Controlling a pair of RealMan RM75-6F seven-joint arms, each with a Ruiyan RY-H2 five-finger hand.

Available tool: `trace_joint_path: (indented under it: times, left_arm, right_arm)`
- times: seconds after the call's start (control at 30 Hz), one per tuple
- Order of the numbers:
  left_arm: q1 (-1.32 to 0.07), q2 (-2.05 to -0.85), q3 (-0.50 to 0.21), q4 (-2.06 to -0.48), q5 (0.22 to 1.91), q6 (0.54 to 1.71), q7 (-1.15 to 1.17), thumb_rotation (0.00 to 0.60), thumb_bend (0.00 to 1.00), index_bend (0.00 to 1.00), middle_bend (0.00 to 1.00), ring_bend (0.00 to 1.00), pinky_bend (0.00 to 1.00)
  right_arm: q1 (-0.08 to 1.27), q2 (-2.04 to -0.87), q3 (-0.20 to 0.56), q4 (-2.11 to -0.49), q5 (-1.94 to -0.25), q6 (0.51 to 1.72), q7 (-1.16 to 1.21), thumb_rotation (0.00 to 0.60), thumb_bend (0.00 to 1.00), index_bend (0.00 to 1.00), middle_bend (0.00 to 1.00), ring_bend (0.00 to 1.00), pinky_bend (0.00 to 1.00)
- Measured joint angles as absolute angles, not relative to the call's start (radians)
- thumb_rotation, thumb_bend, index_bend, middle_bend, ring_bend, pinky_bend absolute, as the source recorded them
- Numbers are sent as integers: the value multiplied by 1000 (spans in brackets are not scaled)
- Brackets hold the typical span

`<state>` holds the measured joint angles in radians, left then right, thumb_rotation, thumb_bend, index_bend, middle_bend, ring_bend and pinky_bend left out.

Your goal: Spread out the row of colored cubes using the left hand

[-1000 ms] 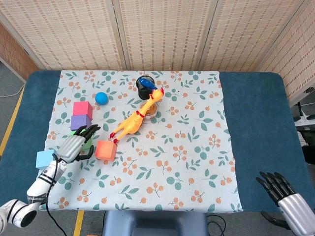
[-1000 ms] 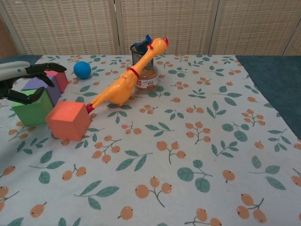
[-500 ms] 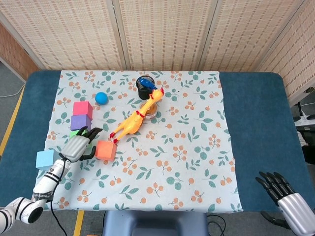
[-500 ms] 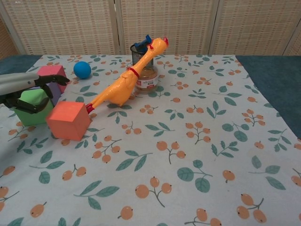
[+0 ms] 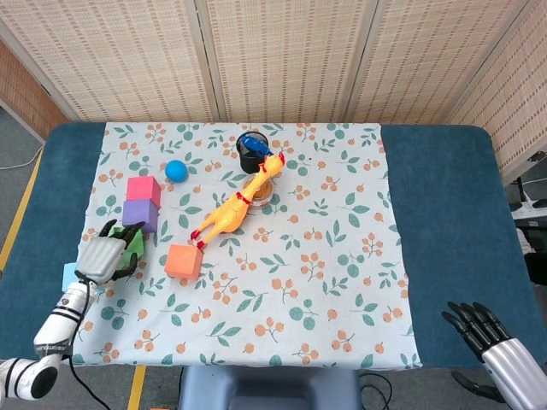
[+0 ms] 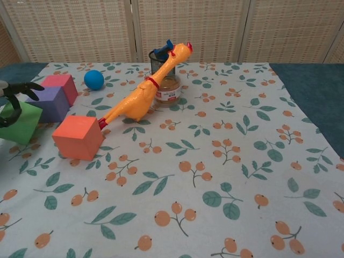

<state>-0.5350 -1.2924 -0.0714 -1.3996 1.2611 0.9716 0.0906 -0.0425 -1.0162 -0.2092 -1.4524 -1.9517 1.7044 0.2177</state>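
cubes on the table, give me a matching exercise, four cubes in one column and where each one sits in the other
Column one:
1. pink cube
2. purple cube
3. green cube
4. orange cube

Column two:
A. under the left robot hand
B. just by the rubber chicken's feet
C. nearest the blue ball
D. right in front of the pink cube, touching it

Pairs: 1-C, 2-D, 3-A, 4-B
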Motion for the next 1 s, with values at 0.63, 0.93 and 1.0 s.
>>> trace_joint_path:
  times: [0.63, 0.93, 1.0]
  left_arm:
    - [-471, -1292, -76, -1262, 1406, 1117, -198, 513, 395, 0, 0, 33, 0]
    - [-525, -1308, -88, -1243, 1381, 1020, -154, 505, 371, 0, 0, 20, 0]
    - [-525, -1304, -77, -1249, 1374, 999, -124, 516, 368, 0, 0, 13, 0]
  right_arm:
    - [-38, -1021, -213, -1460, -1950, 1680, 194, 600, 116, 0, 0, 0, 0]
    - [-37, -1019, -208, -1462, -1936, 1681, 198, 600, 117, 0, 0, 0, 0]
    - [-36, -1019, -205, -1461, -1930, 1674, 198, 600, 116, 0, 0, 0, 0]
